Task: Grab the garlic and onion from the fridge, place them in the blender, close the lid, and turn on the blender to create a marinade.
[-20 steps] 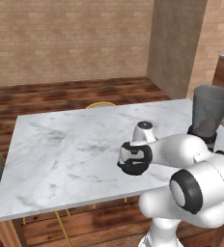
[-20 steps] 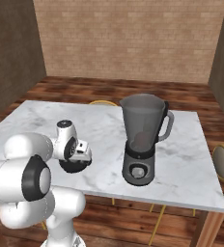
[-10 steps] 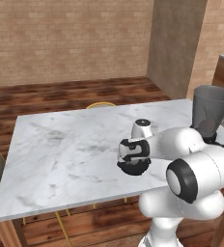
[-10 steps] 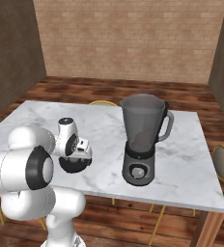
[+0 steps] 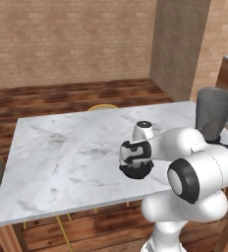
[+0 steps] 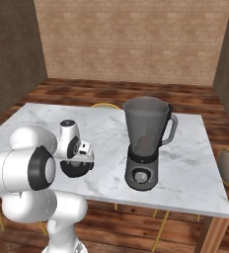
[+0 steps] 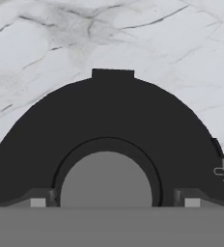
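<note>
Brick walls and a wooden plank floor surround a white marble table (image 5: 62, 157), with yellow-framed chairs (image 6: 228, 167) tucked at its edges. On the table's right part stands the blender (image 6: 145, 143), its smoky jar uncovered; the right base view shows something small and reddish, probably the onion (image 6: 144, 144), low inside the jar, and the silver knob on the base. From the left base view the arm's white elbow hides the blender's base, leaving just the jar visible. The lid (image 7: 109, 140) lies flat on the marble left of the blender, directly under the hand (image 7: 112, 200). Looking down from the hand, the black disc sits close below with its side tab pointing away, the two fingertips (image 7: 36, 198) spread wide to either side of its central raised ring and gripping nothing. Compared with a second ago, the hand has risen slightly away from the lid, and the elbow has swung forward; the blender stands unmoved.
</note>
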